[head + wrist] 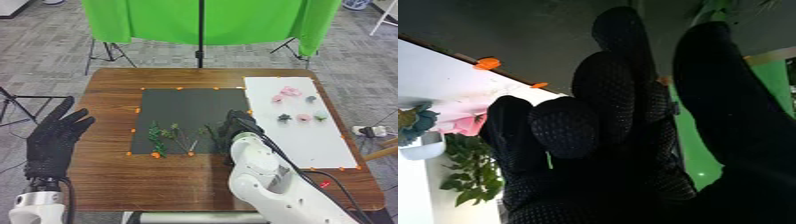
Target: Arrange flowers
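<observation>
In the head view, my right hand is over the right part of the dark mat, beside a green stem. More green stems and a branched stem lie on the mat to its left. Pink flowers, a dark flower and a teal one rest on the white sheet. My left hand is at the table's left side, fingers straight. The right wrist view has my right hand open, thumb apart from the fingers, with a green stem near the thumb tip.
The dark mat and white sheet lie side by side on the wooden table, with orange markers along their edges. Behind the table stand a green cloth and a black pole.
</observation>
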Available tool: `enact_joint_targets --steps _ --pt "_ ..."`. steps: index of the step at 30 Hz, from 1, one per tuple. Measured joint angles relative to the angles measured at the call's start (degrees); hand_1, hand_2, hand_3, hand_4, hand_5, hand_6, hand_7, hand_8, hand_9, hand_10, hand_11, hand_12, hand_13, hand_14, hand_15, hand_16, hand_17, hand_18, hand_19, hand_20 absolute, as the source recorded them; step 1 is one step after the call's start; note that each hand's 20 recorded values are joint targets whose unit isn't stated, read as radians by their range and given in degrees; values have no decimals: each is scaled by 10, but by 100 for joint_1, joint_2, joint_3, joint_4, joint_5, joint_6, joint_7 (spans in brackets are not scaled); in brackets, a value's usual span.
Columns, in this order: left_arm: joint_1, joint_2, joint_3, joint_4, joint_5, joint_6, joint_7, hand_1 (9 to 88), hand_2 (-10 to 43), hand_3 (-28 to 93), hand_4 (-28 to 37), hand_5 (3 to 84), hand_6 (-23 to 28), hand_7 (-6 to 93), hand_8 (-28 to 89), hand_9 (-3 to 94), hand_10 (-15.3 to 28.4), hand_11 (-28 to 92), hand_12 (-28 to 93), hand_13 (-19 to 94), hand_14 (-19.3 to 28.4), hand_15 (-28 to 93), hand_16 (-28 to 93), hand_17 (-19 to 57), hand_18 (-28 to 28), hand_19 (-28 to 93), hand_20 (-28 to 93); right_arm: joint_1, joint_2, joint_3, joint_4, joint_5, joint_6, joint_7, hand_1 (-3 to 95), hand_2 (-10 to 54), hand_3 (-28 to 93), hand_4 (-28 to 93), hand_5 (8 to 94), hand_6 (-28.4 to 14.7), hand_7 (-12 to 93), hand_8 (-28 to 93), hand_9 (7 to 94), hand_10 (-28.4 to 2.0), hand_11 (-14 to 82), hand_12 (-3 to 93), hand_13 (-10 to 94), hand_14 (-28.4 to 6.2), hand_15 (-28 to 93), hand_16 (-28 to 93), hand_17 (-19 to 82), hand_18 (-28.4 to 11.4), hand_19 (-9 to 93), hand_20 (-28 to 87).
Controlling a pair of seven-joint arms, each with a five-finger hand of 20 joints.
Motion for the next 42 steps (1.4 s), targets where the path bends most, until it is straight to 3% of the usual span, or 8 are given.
enact_joint_targets --steps 4,12,19,27,32,34,37,42 --pt "-24 -2 39 1 4 -4 -4 240 97 751 -238 375 91 87 -71 364 195 273 137 262 261 548 -66 -85 252 492 217 7 35 1 -14 12 85 -85 375 -95 752 -246 745 -76 282 -126 694 -193 604 208 666 -162 861 140 389 -284 932 660" --pt "-64 -24 31 18 8 -4 -16 230 95 744 -248 370 86 85 -71 357 192 265 135 260 260 544 -66 -86 252 490 216 3 589 397 -315 -168 921 -496 374 -95 774 -245 639 -73 184 -121 619 -228 399 153 569 -181 765 90 306 -284 932 449" --pt "-206 16 33 128 -35 -6 -22 226 94 747 -256 367 84 85 -70 356 191 262 138 257 260 541 -64 -87 254 489 216 267 1284 876 -21 237 663 -429 374 -95 782 -252 585 -61 171 -119 595 -235 393 158 542 -184 772 87 289 -284 932 442" --pt "-235 166 90 133 -163 6 34 229 94 747 -255 367 85 86 -70 357 193 264 139 259 261 541 -62 -86 254 488 216 344 1505 975 521 507 -165 -143 376 -95 780 -257 558 -51 181 -120 574 -240 412 160 529 -195 786 87 281 -284 932 460" --pt "-237 244 130 135 -236 30 96 231 93 746 -253 367 85 86 -70 358 193 266 140 259 260 542 -62 -86 253 487 216 268 1443 928 578 539 -335 -97 411 -95 778 -267 600 -32 196 -128 610 -220 401 152 555 -179 778 85 278 -284 928 463" --pt "-239 292 151 140 -267 38 114 231 93 745 -252 367 85 86 -70 357 193 266 139 259 260 542 -62 -85 253 487 216 307 1440 774 653 539 -340 -97 451 -95 775 -278 641 -22 207 -105 659 -188 377 170 590 -155 761 98 292 -284 930 461" --pt "-246 312 160 152 -279 40 117 231 93 745 -252 367 85 86 -70 358 193 267 139 259 260 542 -62 -86 254 487 216 617 1487 267 812 405 -169 -77 552 -95 700 -282 732 -12 244 -13 823 -108 195 313 692 -89 688 195 330 -284 932 491" --pt "-250 312 170 159 -283 45 131 231 93 745 -252 367 86 87 -70 357 193 266 139 259 260 542 -62 -86 254 488 216 1037 1582 -456 1186 31 580 -100 600 -95 699 -283 851 -2 228 39 925 -70 150 343 782 -45 648 232 384 -259 932 533"
